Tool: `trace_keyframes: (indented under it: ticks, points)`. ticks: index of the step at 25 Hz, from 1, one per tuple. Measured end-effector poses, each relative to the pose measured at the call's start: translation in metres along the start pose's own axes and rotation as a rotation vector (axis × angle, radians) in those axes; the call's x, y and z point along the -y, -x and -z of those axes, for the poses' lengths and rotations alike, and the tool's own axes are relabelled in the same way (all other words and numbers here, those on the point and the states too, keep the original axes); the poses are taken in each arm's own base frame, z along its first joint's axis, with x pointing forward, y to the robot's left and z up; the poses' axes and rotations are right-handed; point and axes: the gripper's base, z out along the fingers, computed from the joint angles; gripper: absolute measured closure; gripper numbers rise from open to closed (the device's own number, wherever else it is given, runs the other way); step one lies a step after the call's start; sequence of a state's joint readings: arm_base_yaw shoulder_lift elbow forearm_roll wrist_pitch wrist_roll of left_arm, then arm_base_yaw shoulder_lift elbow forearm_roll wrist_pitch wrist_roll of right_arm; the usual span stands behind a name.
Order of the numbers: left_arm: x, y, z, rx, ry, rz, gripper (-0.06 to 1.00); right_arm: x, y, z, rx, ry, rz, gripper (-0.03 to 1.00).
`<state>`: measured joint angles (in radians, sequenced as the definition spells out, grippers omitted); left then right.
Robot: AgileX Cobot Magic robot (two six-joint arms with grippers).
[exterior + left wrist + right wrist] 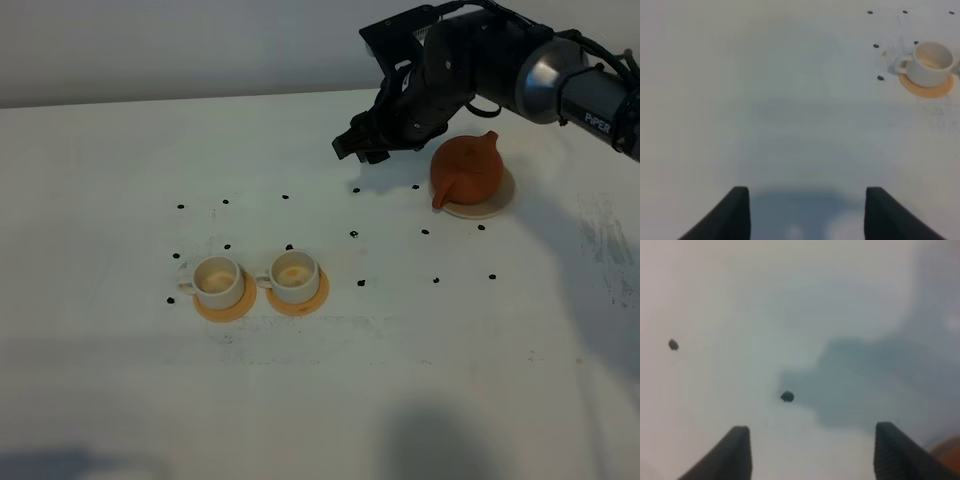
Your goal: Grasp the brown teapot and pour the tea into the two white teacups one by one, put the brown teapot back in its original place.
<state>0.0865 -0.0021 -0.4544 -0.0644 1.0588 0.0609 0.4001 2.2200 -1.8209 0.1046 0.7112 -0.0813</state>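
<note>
Beyond the bare near edge of the white table (120, 400), the two white teacups (217, 279) are standing on orange coasters (225, 308), and farther back the right gripper (358, 148), jaws apart and empty like those of the left gripper (806, 202), is hovering beside the brown teapot (468, 170) on its cream saucer (497, 207).

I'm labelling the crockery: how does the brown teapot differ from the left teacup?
The brown teapot is reddish-brown and lidded; the left teacup is white and open. The teapot is larger than the teacup. The teapot sits on a pale saucer, the teacup on an orange coaster. Both stand upright.
</note>
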Motion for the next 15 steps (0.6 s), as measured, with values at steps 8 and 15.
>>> trace_keyframes:
  ticks: [8, 15]
  points:
    - [0.000, 0.000, 0.000, 0.000, 0.000, 0.000, 0.44, 0.000, -0.009, 0.013, 0.045, -0.007, -0.029, 0.43]
    - [0.000, 0.000, 0.000, 0.000, 0.000, 0.000, 0.44, 0.000, -0.033, 0.009, 0.019, -0.008, -0.059, 0.43]
